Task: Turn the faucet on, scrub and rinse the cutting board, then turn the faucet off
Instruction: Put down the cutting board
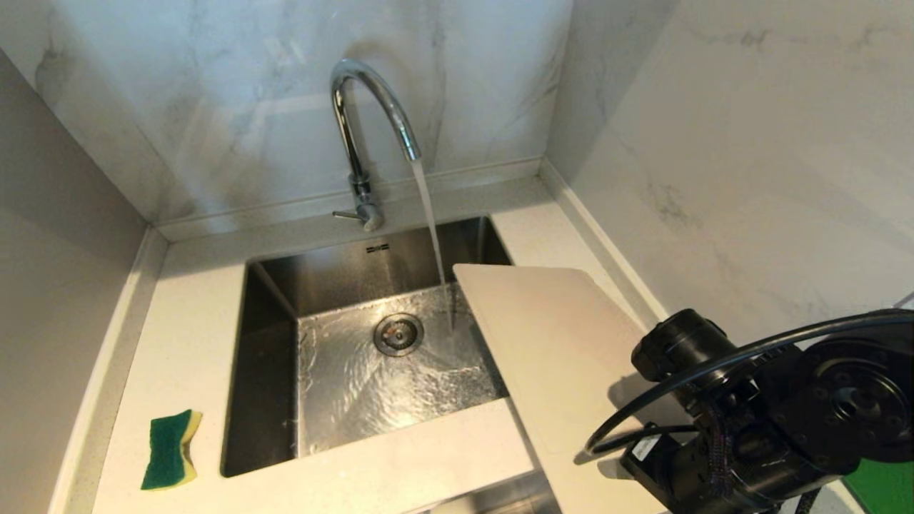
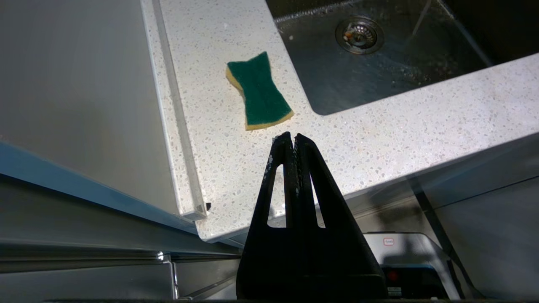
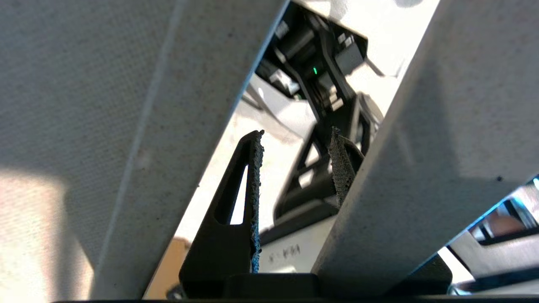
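The faucet (image 1: 357,128) is running; its stream (image 1: 432,228) falls into the sink just beside the far corner of the cutting board (image 1: 550,335). The side lever (image 1: 346,213) sticks out at the faucet's base. The beige board is lifted and tilted over the sink's right side. My right arm (image 1: 771,414) carries it from its near end, where the gripper is hidden. In the right wrist view my right gripper (image 3: 298,132) has its fingers standing apart in the board's (image 3: 105,126) handle slot, one half hidden behind the board. My left gripper (image 2: 292,135) is shut and empty, near the counter's front edge.
A green and yellow sponge (image 1: 170,450) lies on the speckled counter (image 1: 193,321) left of the sink (image 1: 271,343), just beyond my left gripper's tips in the left wrist view. Marble walls close in behind and on the right. A green surface (image 1: 882,485) shows at the bottom right.
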